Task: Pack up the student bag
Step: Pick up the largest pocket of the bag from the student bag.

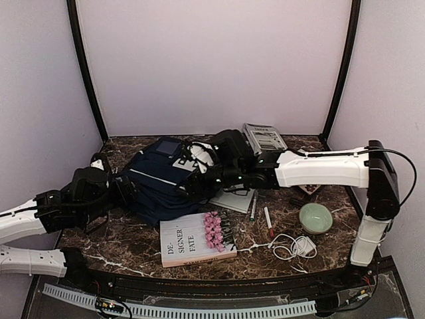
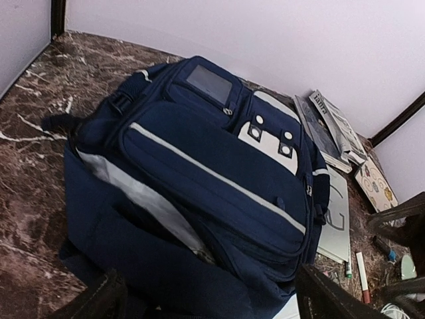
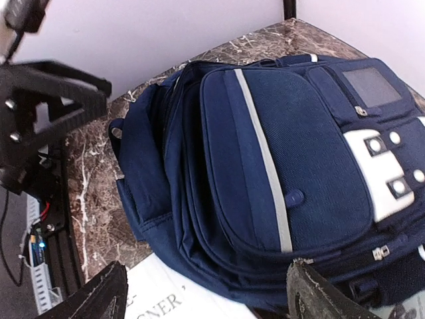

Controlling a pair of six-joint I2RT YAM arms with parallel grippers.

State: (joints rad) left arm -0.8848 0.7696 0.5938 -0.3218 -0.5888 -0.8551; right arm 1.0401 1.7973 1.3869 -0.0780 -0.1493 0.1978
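The student bag (image 1: 158, 181) is a navy-blue backpack with white stripes, lying flat at the back left of the table. In the left wrist view the bag (image 2: 219, 159) has its main compartment gaping, and grey lining (image 2: 133, 193) shows. My left gripper (image 1: 123, 189) is at the bag's left edge. Its jaws stand wide open over the navy fabric (image 2: 209, 302) and hold nothing. My right gripper (image 1: 199, 181) is over the bag's right side, open and empty (image 3: 206, 299), with the bag's front pocket (image 3: 279, 166) and zip seams between its fingers.
A white book with pink flowers (image 1: 197, 238) lies just in front of the bag; it also shows in the right wrist view (image 3: 172, 299). A grey notebook (image 1: 232, 199), two markers (image 1: 268, 221), a green bowl (image 1: 315, 217), a white cable (image 1: 292, 246) and a magazine (image 1: 263, 138) lie to the right.
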